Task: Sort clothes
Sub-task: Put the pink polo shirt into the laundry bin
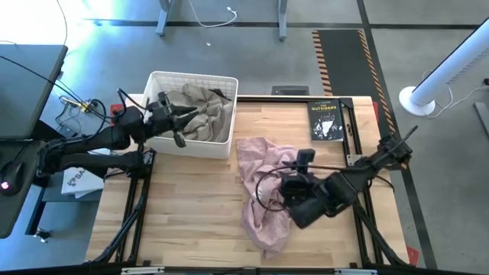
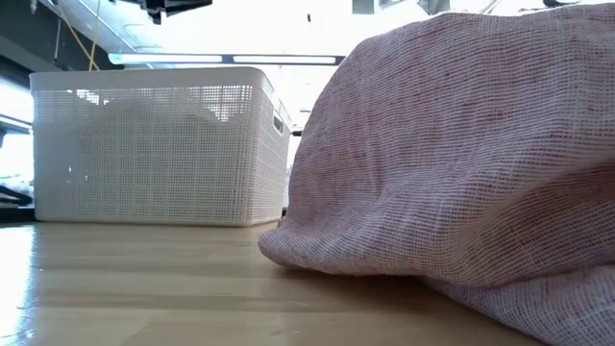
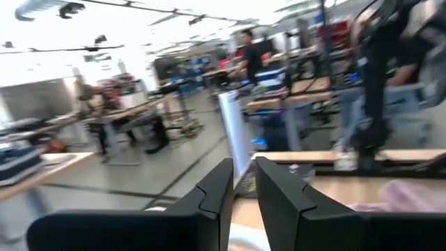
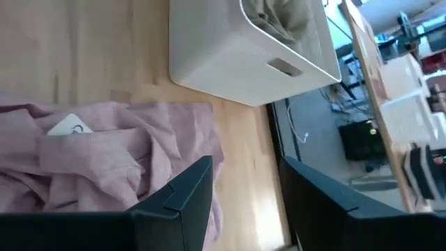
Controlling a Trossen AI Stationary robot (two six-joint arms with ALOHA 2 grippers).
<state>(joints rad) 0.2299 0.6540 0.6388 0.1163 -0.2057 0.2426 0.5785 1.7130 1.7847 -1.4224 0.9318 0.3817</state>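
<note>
A khaki-beige garment (image 1: 200,107) lies inside the white lattice basket (image 1: 160,80) at the table's far left. A light pink garment (image 1: 260,179) lies crumpled on the table's middle; it fills the right of the low view (image 2: 461,144). My left gripper (image 1: 177,122) hovers over the basket with its fingers (image 3: 279,192) drawn together to a narrow slit and nothing between them. My right gripper (image 4: 244,188) is open, well above the pink garment's right side (image 4: 104,146). The olive-green and navy-grey garments are not in view.
A black paperback book (image 1: 327,121) lies at the table's far right. Bare wood (image 1: 183,214) shows at the near left of the table. The basket (image 4: 237,49) stands a short way from the pink garment. A person stands in the room beyond (image 3: 249,52).
</note>
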